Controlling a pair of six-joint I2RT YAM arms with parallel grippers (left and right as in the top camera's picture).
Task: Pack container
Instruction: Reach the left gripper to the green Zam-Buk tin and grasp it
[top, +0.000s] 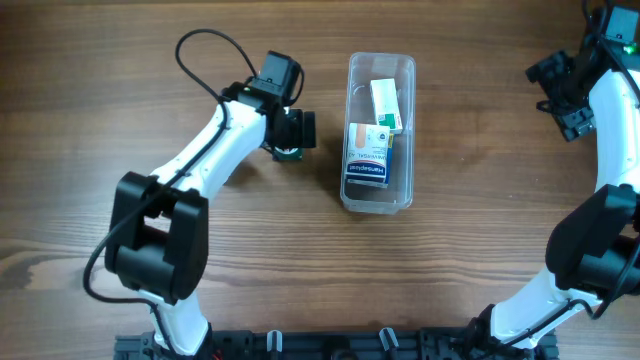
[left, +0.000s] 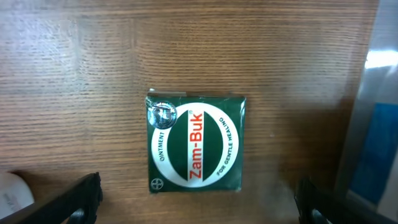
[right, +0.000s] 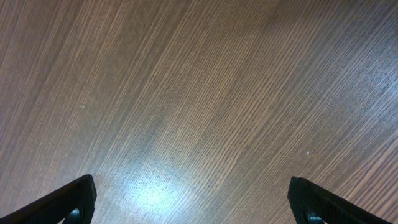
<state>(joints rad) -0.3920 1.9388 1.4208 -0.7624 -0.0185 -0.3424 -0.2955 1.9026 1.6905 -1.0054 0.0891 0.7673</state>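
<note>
Container (top: 411, 150) upper centre of overhead view; boxes (top: 372, 150) inside, labels barely legible. Left gripper (left: 196, 185) fingers apart over green Zam-Buk box (left: 194, 143), which is mostly hidden overhead. Right gripper (right: 191, 183) fingers apart, cut off at bottom edge.

Overhead: high, straight down, whole counter (top: 80, 60). Left wrist: close, downward on green box (left: 195, 142); container (left: 368, 118) edge shared with overhead. Right wrist: close, downward onto counter grain.
</note>
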